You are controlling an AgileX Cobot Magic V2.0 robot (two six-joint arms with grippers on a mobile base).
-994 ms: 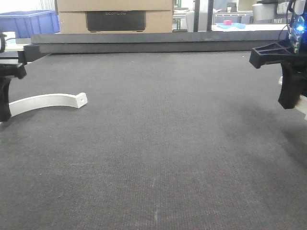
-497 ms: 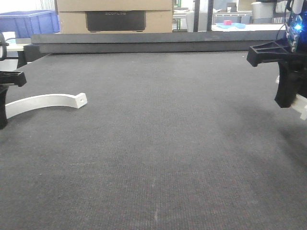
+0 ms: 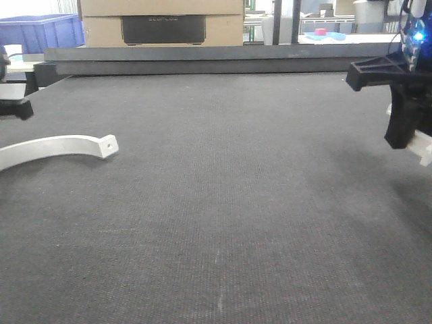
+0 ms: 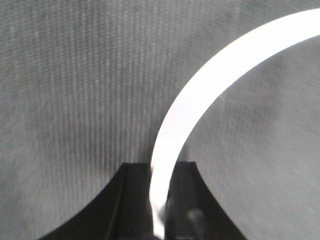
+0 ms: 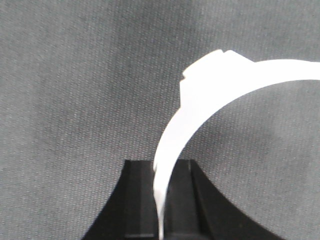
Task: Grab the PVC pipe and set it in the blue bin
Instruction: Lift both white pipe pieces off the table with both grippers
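My right gripper is shut on the PVC pipe, a white curved piece with a chunky stepped part, held between the jaws over the dark mat. In the front view the right gripper is at the far right and only a short white bit of the pipe shows behind it. My left gripper is shut on a long white curved strip, which reaches in from the left edge of the front view. The blue bin stands at the far back left.
A dark rail runs along the mat's far edge, with a cardboard box behind it. A blue tray with a pink item sits far back right. The dark mat fills the middle.
The left gripper has moved left, almost out of the front view, taking the curved strip a little leftward. The right gripper has shifted slightly with the white piece.
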